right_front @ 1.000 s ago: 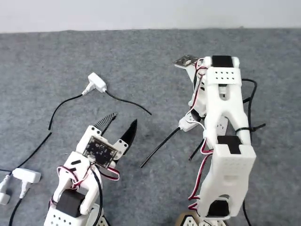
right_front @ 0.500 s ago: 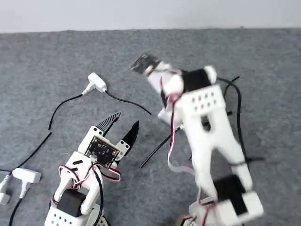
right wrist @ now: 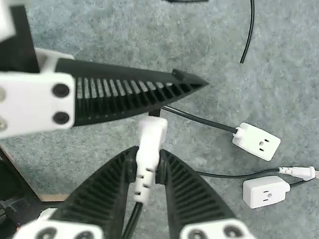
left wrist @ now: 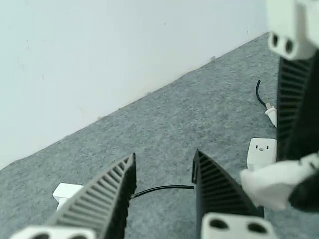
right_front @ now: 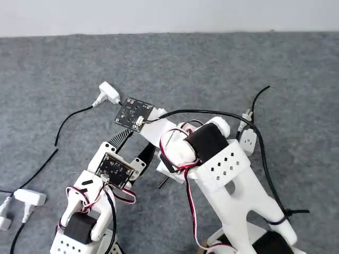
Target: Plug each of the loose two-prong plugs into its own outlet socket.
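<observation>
My right gripper (right wrist: 149,164) is shut on a white plug (right wrist: 148,144) with a black cord. In the high view the right gripper (right_front: 157,161) hangs right beside my left gripper (right_front: 133,142), under its own wrist camera board. The left gripper (left wrist: 162,184) stands open with nothing between its fingers; one of its black ridged fingers (right wrist: 129,94) crosses just past the held plug's tip. A white socket (right_front: 108,93) on a black cord lies at the back left. Another socket (right_front: 248,140) lies to the right with a loose plug (right_front: 245,115) beside it.
A third white socket (right_front: 29,197) and a plug (right_front: 4,211) lie at the left edge of the grey carpet (right_front: 63,58). Black cords trail across the left and middle. A pale wall (left wrist: 99,50) bounds the far side.
The right arm has swung from the right side of the table over to the left, carrying the white plug and cord up to the left gripper. The left arm has kept still.
</observation>
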Controlling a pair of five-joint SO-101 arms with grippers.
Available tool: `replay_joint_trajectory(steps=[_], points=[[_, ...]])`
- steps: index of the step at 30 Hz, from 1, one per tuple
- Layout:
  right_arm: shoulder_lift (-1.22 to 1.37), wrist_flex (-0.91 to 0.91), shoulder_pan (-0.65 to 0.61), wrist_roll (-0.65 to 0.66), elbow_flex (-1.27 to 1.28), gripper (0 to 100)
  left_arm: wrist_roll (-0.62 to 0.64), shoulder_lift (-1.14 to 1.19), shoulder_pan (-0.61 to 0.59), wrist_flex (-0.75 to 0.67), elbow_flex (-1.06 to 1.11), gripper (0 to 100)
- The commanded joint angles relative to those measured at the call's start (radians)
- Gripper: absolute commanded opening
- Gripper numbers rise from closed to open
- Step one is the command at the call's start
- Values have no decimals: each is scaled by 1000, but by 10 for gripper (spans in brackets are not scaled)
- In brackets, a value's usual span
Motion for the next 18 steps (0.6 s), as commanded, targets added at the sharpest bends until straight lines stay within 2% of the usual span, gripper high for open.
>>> replay_joint_trajectory(steps=[1,6,12,18], points=[[-38,38,-12,-14,-6,8,14,-11,8,11,-50,188],[-38,36,-12,-15,-29,8,15,-11,17,11,-45,188],[-36,38,-12,-15,-64,8,37,-11,115,11,-2,188],[-41,39,-8,-15,-64,8,41,-6,129,8,7,188]])
